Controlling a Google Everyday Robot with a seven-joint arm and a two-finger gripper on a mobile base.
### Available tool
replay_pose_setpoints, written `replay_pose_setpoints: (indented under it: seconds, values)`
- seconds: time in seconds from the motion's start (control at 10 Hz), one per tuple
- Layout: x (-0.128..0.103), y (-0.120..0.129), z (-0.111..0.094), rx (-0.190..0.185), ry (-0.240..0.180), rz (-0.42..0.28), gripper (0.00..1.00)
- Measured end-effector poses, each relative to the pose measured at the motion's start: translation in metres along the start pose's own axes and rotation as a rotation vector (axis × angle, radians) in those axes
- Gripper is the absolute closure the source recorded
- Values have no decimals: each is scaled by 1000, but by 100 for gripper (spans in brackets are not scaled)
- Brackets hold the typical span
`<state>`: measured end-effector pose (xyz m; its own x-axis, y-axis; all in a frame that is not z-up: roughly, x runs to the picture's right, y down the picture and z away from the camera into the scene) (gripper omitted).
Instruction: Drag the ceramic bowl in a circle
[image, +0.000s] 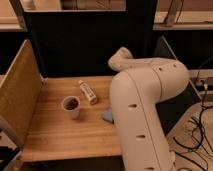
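No orange-red ceramic bowl shows; it is hidden or out of view. My big white arm (145, 105) fills the right half of the view and covers the right part of the wooden table (55, 135). The gripper is out of sight behind the arm, somewhere past the elbow (121, 59) at the table's back right. A small white cup (71, 106) with dark contents stands left of the table's middle.
A small white bottle (88, 92) lies on its side behind the cup. A bluish-grey object (107, 117) pokes out from under the arm. A wooden side panel (17, 95) stands at the left, dark panels at the back and right. Cables (200, 130) hang at the right.
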<state>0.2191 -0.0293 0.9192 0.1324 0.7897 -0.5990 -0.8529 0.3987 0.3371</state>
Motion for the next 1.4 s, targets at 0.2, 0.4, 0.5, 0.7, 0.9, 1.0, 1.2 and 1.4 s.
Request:
replay_pose_setpoints:
  seconds: [0.2, 0.4, 0.5, 0.7, 0.9, 1.0, 1.2, 1.4]
  values:
    - [-20, 10, 0, -22, -15, 18, 100]
    - [-35, 36, -8, -70, -37, -1, 100]
    - [-38, 48, -12, -89, -46, -20, 100]
    - [-36, 70, -25, -133, -65, -64, 99]
    - [-21, 73, -34, -169, -48, -79, 85]
    - [-12, 70, -36, -181, -34, -82, 75]
    - [2, 59, -36, -202, -9, -63, 58]
    - [0, 62, -37, -204, -12, -67, 58]
